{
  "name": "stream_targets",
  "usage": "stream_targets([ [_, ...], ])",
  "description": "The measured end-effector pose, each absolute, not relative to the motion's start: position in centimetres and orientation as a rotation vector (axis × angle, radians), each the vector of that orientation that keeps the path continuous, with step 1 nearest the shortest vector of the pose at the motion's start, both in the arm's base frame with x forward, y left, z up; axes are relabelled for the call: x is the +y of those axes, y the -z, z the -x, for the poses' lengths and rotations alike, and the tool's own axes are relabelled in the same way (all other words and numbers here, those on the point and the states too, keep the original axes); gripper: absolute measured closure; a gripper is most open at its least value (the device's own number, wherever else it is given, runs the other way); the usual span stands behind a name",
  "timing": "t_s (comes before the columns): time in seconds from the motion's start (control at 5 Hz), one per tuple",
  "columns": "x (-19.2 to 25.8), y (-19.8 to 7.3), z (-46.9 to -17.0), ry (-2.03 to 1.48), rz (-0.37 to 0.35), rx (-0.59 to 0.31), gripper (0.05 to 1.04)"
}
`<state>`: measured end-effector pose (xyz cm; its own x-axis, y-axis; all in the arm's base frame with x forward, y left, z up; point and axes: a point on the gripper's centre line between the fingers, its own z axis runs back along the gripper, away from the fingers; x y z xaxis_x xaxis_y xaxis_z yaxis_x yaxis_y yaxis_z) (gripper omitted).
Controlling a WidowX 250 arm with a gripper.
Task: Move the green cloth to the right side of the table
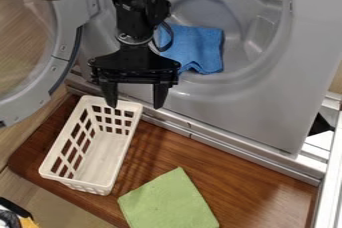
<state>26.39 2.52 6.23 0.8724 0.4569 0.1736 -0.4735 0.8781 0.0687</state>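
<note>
Green cloth [168,202] lies flat at six o'clock; pinched too shallowly, it could slip from my end effector [135,106], wide open and empty.

A grey panel [267,107] with a rounded recess stands behind the brown wooden surface [227,174]. A round door frame [65,47] occupies the view's left edge.

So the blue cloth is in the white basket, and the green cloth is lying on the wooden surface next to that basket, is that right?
Not quite. The blue cloth isn't in the white basket; the camera view shows it inside the round opening of the gray machine. The green cloth is indeed on the wooden surface next to the basket.
</note>
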Motion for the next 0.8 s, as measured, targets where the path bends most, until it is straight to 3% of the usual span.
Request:
stream_targets([
  [0.2, 2.4, -5.6, -25.9, -0.488, -0.116, -0.128, 0.084],
  [0.8, -3.1, -2.6, -19.4, -0.411, -0.080, -0.097, 0.084],
])
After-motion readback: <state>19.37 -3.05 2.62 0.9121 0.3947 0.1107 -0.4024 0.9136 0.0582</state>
